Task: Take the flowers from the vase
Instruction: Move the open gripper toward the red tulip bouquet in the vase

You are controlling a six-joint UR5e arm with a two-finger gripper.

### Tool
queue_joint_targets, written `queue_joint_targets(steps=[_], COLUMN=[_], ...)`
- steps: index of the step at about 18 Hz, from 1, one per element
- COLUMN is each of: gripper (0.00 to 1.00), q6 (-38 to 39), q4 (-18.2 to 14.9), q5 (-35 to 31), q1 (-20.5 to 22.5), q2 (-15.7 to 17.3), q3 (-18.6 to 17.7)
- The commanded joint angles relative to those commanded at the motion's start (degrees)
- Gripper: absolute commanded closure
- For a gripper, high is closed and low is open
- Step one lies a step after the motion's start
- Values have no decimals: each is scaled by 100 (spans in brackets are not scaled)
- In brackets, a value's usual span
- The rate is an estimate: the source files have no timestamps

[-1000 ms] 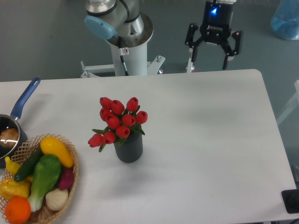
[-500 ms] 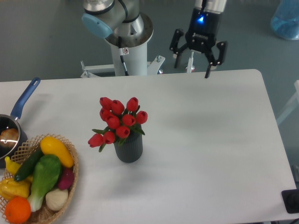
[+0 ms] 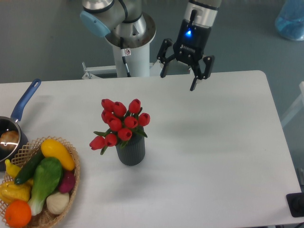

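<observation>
The flowers (image 3: 120, 123), a bunch of red tulip buds with green leaves, stand in the vase (image 3: 131, 151), a small dark grey ribbed cylinder near the table's middle. My gripper (image 3: 178, 80) hangs open above the table's far edge, up and to the right of the bunch, well apart from it. Nothing is between its fingers.
A wicker basket (image 3: 70, 183) of vegetables and fruit sits at the front left. A blue-handled pot (image 3: 19, 114) lies at the left edge. The arm's white base (image 3: 130, 52) stands behind the table. A black object (image 3: 296, 205) is at the front right corner.
My gripper has moved left and slightly toward the table, closing on the flowers from the far right. It stayed open. Flowers and vase have not moved.
</observation>
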State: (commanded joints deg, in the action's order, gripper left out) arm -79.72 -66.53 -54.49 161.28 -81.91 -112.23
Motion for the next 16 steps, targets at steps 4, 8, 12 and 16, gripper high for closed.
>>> queue_joint_targets(steps=[4,8,12,16], gripper=[0,0,0,0], q6=[289,528,483,457], q4=[0,0,96,264], q5=[-61,-18,-9,-26], q1=[-9,-18,-219,-448], q2=[53,-17,-254,-492], q3=[-9,61,79,79])
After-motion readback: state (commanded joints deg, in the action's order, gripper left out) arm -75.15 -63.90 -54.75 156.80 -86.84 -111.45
